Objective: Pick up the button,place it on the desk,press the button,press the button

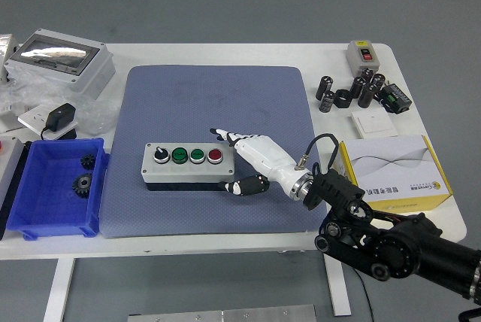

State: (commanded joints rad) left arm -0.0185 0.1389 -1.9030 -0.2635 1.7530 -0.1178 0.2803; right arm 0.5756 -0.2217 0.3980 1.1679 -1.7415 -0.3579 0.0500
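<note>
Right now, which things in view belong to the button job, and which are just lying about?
In the job:
- button box on the blue mat
- right robot hand, at the box's right end

Lying about:
- blue bin with gears
- yellow-edged box
- black cylinders
- grey switch box
- clear-lidded enclosure
</note>
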